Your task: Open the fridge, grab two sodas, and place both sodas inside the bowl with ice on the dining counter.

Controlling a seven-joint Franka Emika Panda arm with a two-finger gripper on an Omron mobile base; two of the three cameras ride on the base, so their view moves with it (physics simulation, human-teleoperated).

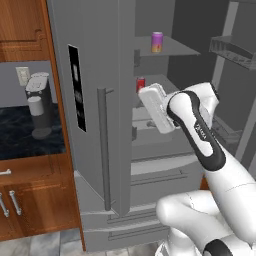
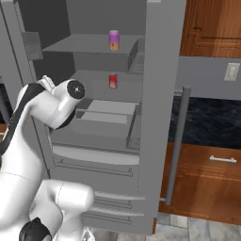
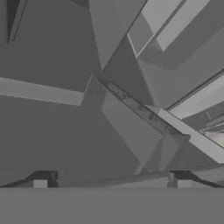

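Observation:
The grey fridge (image 1: 95,100) stands with both doors swung open, and its right door (image 2: 160,94) is seen edge-on. A purple-magenta soda (image 1: 157,42) (image 2: 114,40) stands on the upper shelf. A red soda (image 1: 140,84) (image 2: 113,80) stands on the shelf below it. My white hand (image 1: 156,106) is in front of the fridge, just below and right of the red soda, without touching it. In the hand view my gripper (image 3: 112,183) is open, its tips wide apart with nothing between them, facing grey fridge shelves. The bowl and the dining counter are out of view.
A grey coffee machine (image 1: 39,105) stands on the dark counter left of the fridge, over wood cabinets (image 1: 30,200). Long bar handles (image 1: 102,145) (image 2: 178,141) run down the open doors. Door bins (image 1: 232,47) hang at right. A drawer box (image 2: 106,115) sits under the red soda's shelf.

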